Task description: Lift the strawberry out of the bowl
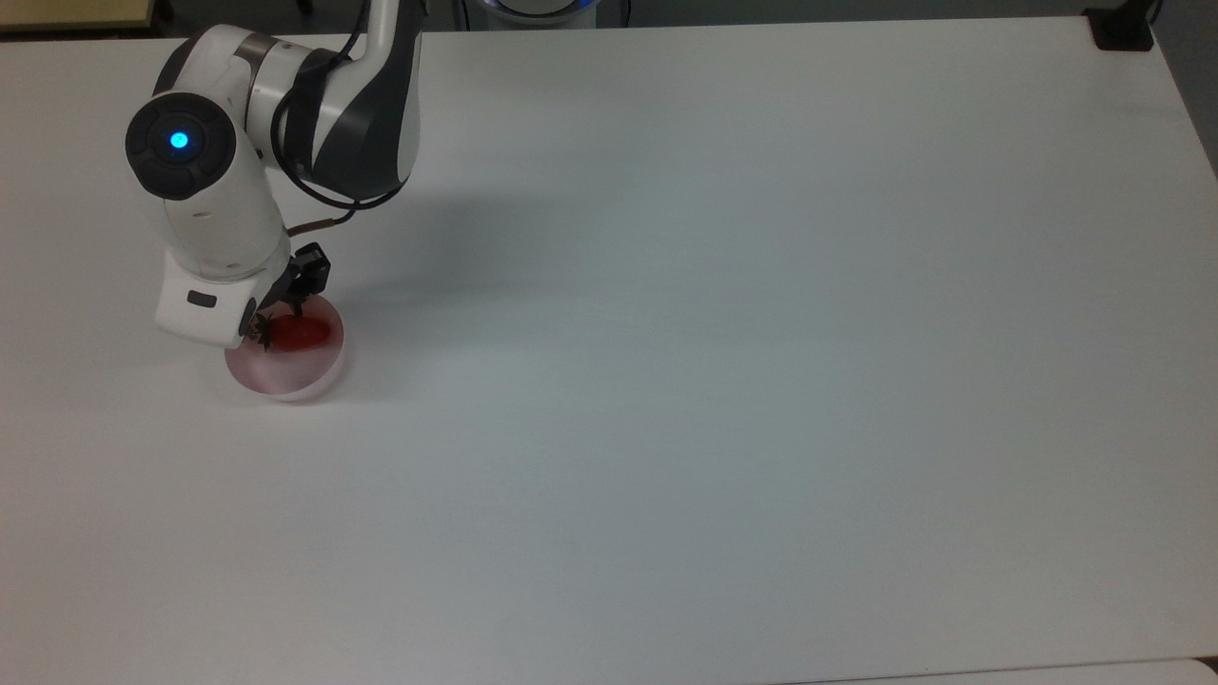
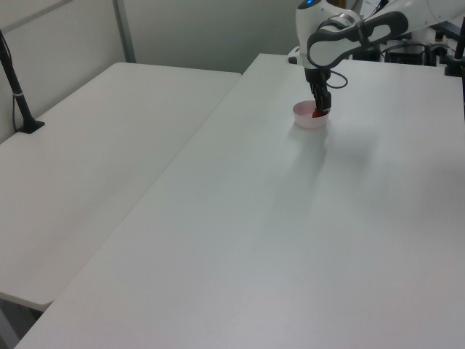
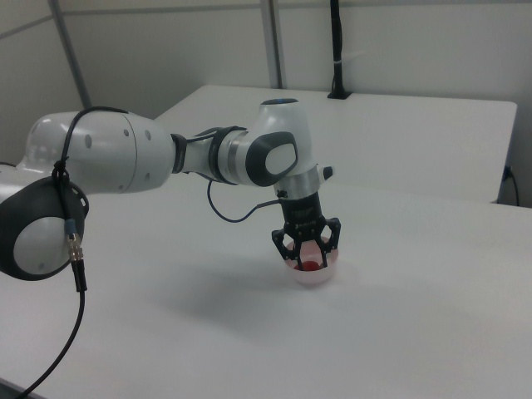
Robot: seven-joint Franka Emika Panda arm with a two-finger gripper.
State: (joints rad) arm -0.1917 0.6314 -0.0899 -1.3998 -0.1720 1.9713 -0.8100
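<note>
A pale pink bowl (image 1: 285, 373) stands near the top view's left edge of the white table (image 1: 723, 362). In it lies the red strawberry (image 1: 303, 332), green stem end pointing to the top view's left. My gripper (image 1: 278, 319) hangs straight down over the bowl, open. In the right view the gripper (image 3: 308, 256) has its dark fingers (image 3: 288, 249) spread on either side of the strawberry (image 3: 309, 266), tips down at the rim of the bowl (image 3: 313, 278). The left view has the gripper (image 2: 319, 109) reaching into the bowl (image 2: 309, 120).
The white arm (image 1: 333, 105) comes in from the top view's upper edge. A black clamp (image 1: 1121, 29) sits at the table's far top-right corner. In the left view, a second white table (image 2: 94, 160) carrying a black post (image 2: 16, 87) adjoins on the left.
</note>
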